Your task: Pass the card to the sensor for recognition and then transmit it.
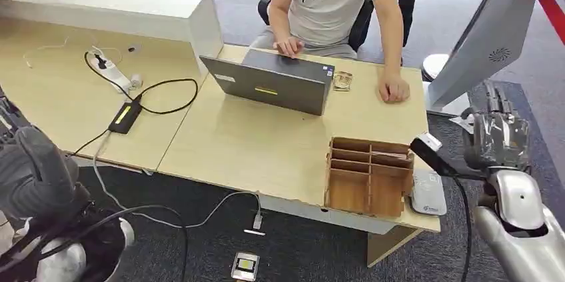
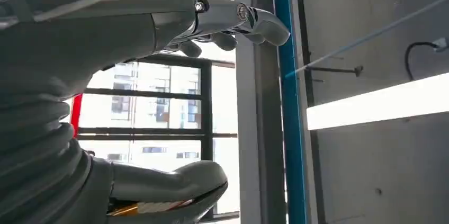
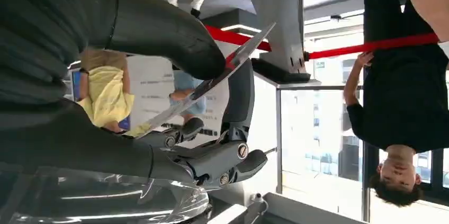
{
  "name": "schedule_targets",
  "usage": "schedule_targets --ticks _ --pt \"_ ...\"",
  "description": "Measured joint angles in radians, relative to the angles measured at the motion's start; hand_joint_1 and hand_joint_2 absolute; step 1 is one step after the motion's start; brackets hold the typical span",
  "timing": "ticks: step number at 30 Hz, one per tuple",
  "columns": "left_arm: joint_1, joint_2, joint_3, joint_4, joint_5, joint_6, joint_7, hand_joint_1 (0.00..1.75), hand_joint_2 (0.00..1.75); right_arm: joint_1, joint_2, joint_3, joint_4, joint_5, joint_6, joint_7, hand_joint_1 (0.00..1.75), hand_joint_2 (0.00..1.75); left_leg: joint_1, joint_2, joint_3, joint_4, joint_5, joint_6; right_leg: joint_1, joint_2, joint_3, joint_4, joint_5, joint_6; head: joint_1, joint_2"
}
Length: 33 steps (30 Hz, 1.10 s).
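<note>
Right robot hand (image 3: pixel 212 123) pinching the card (image 3: pixel 212 83)
We keep it flat, lowering toward the sensor (image 1: pixel 427 192) on the counter (image 1: pixel 253 149); left robot hand (image 2: pixel 212 23) spread.

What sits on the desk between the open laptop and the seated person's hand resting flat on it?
In the head view, a small shiny packet-like object lies between the laptop and the person's hand; what it is I cannot tell.

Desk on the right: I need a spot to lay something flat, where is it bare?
Bare wood lies between the laptop and the wooden organizer, down to the near edge. Crowded: behind the laptop, a person's hands.
</note>
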Motion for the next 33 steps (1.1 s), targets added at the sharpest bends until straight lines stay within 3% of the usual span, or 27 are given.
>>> schedule_targets --ticks 17,33 --pt "0.003 0.013 0.0 -0.008 0.009 -0.002 0.0 0.0 1.75 0.172 -0.01 -0.064 -0.049 -0.005 0.001 0.009 1.75 1.75 0.0 0.0 0.0 0.0 0.0 0.0 0.0 0.0 0.0 0.0 0.0 0.0 0.0 0.0" --pt "0.019 0.027 0.0 -0.033 0.002 0.018 0.0 0.0 1.75 0.231 -0.002 -0.085 -0.027 -0.029 0.004 0.003 1.75 1.75 0.0 0.0 0.0 0.0 0.0 0.0 0.0 0.0 0.0 0.0 0.0 0.0 0.0 0.0"
